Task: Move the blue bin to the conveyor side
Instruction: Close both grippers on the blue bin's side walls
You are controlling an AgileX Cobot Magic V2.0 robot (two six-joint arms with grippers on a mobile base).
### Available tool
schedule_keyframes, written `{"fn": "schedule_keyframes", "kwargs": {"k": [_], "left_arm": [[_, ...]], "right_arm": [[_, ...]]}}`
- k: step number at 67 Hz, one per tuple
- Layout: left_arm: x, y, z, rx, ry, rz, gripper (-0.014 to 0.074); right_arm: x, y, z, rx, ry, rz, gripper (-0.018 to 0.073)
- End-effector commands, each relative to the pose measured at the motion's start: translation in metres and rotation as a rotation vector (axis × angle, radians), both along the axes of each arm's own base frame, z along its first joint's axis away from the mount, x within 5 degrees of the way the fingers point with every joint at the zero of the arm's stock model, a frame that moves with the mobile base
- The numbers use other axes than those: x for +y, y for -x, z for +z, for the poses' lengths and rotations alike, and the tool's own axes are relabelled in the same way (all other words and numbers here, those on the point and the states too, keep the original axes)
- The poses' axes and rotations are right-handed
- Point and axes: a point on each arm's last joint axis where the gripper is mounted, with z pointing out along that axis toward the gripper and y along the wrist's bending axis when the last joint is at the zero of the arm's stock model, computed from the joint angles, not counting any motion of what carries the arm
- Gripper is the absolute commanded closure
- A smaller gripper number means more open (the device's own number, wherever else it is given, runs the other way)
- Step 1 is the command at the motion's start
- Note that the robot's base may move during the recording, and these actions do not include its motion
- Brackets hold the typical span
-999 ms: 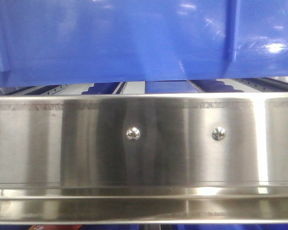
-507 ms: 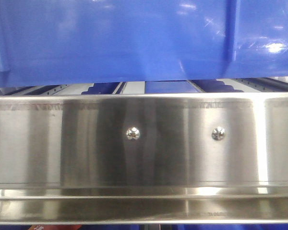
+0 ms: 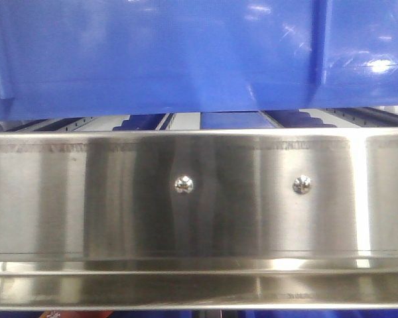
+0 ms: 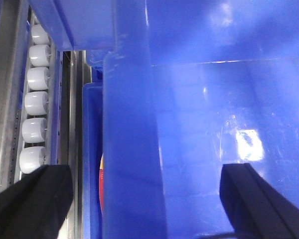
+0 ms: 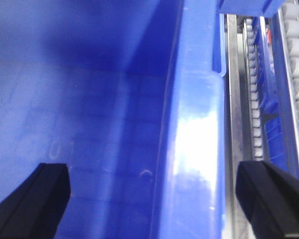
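The blue bin sits on the roller rack, just behind its steel front rail. The left tool is spread wide astride one side wall. The rim lies between its fingers, one inside the bin, the other outside beside the white rollers. The right tool is spread likewise astride the opposite wall. Each rim runs straight ahead of its tool, so I judge both arms equally near. The conveyor shows in no view.
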Motion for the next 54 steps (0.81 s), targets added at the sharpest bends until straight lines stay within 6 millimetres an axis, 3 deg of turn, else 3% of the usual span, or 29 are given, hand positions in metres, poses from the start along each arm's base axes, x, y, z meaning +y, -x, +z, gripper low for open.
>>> {"fn": "schedule_keyframes", "kwargs": {"k": [1, 41, 49, 54], "left_arm": [[-0.0008, 0.0008, 0.0022, -0.018, -0.004, -0.003, 0.0099], [-0.0006, -0.0001, 0.0020, -0.022, -0.006, -0.002, 0.0106], [-0.0003, -0.0001, 0.0020, -0.022, -0.010, -0.001, 0.0225], [-0.0001, -0.0001, 0.0020, -0.022, -0.012, -0.001, 0.0382]], "right_arm": [[-0.0017, -0.0006, 0.0011, -0.016, 0.006, -0.013, 0.0001], [-0.0033, -0.0055, -0.0033, -0.008, 0.027, -0.024, 0.0017], [-0.0033, -0.0055, -0.0033, -0.008, 0.027, -0.024, 0.0179], [-0.0033, -0.0055, -0.0033, -0.008, 0.027, -0.024, 0.0387]]}}
